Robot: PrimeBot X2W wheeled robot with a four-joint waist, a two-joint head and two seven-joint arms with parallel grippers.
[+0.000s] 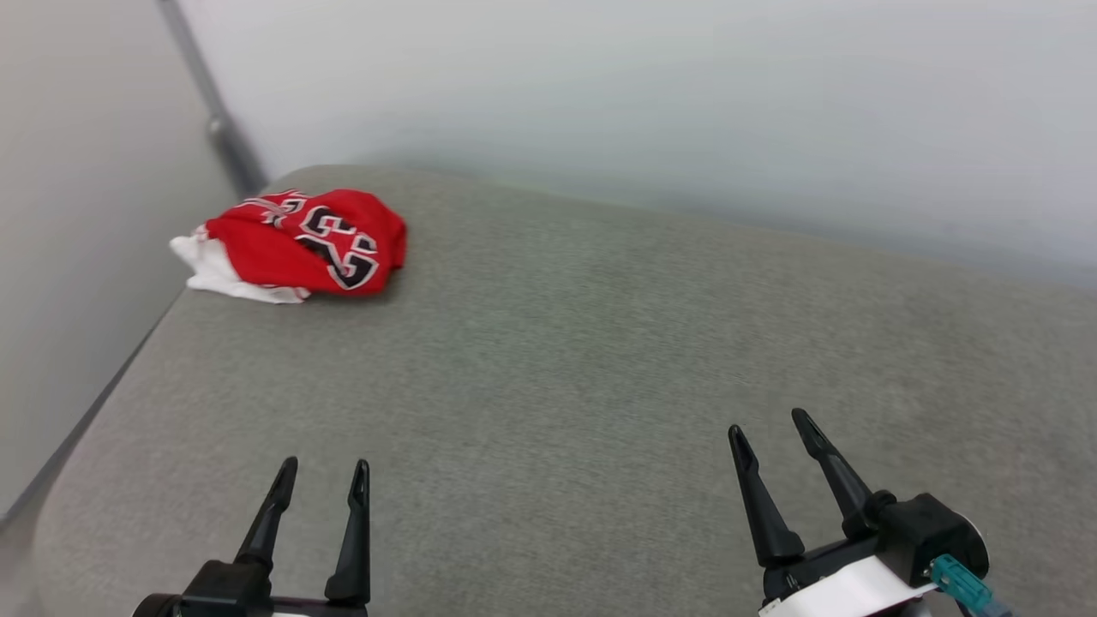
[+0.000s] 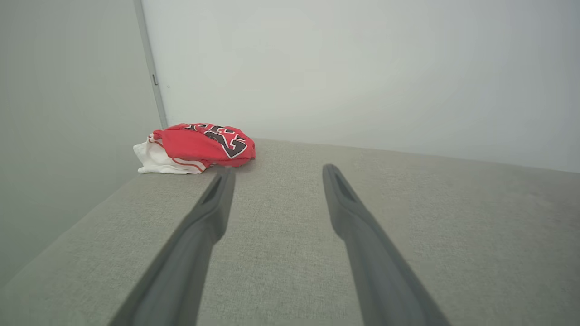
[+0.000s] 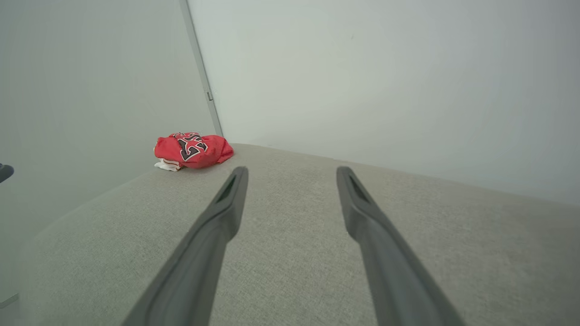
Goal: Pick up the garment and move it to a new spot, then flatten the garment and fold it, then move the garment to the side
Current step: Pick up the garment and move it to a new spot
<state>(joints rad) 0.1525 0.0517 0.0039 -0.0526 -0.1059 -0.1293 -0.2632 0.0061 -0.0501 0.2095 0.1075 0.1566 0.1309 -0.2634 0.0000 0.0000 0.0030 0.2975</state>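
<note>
Item: garment (image 1: 300, 244), crumpled red-and-white heap, lay at the far-left corner of the grey padded surface (image 1: 600, 343). The left tool (image 1: 326, 464) and right tool (image 1: 767, 422) were spread, empty, by the near edge.

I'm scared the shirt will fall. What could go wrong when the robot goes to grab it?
The garment lies at the far left corner, its white part at the cushion edge, so a nudge might push it off. It is bunched, so the left gripper may pinch several layers.
</note>
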